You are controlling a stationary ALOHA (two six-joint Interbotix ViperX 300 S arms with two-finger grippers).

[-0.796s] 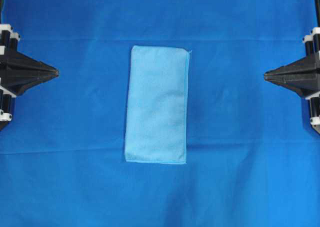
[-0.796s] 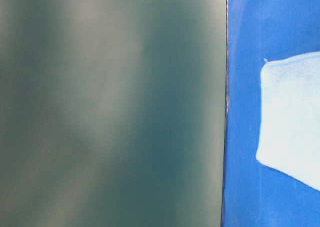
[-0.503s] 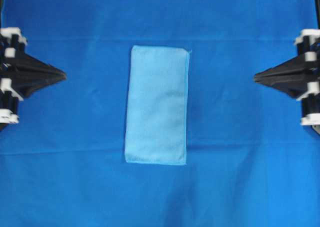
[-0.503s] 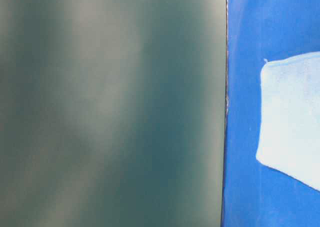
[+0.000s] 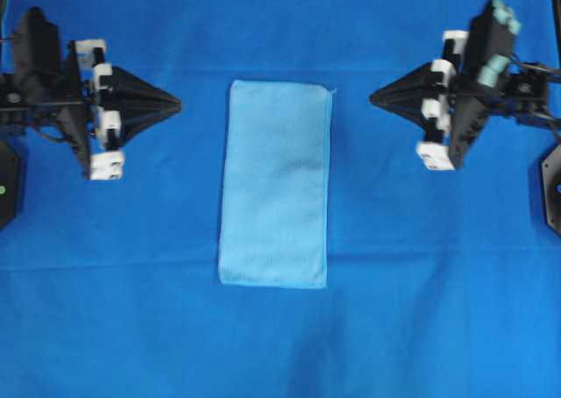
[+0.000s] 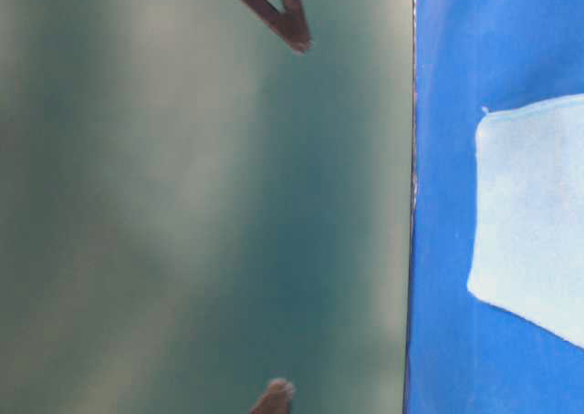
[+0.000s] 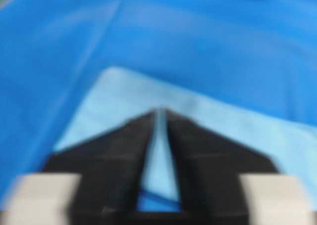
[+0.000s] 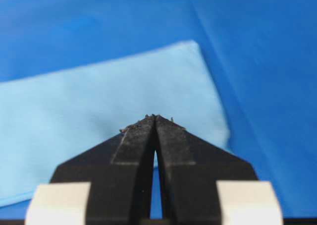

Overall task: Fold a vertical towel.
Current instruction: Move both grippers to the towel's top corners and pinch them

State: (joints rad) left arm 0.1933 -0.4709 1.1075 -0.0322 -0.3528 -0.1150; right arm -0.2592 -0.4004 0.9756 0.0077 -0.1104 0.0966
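Note:
The light sky-blue towel (image 5: 276, 183) lies flat in the middle of the table as a tall rectangle, long side running near to far. It also shows in the table-level view (image 6: 534, 213) and in both wrist views (image 7: 223, 126) (image 8: 74, 116). My left gripper (image 5: 180, 106) is shut and empty, left of the towel's upper part and pointing at it with a gap between. My right gripper (image 5: 372, 97) is shut and empty, right of the towel's upper corner, also apart from it. In the wrist views the left tips (image 7: 161, 111) and right tips (image 8: 155, 117) meet over the towel.
The darker royal-blue table cloth (image 5: 394, 284) covers the whole table, with faint creases. Black arm bases sit at the left edge (image 5: 7, 183) and the right edge (image 5: 552, 188). Two dark gripper tips (image 6: 294, 38) (image 6: 274, 396) show blurred in the table-level view.
Both arms have swung in from the table's side edges toward the towel and a little farther back. Both grippers stay shut. The towel has not moved.

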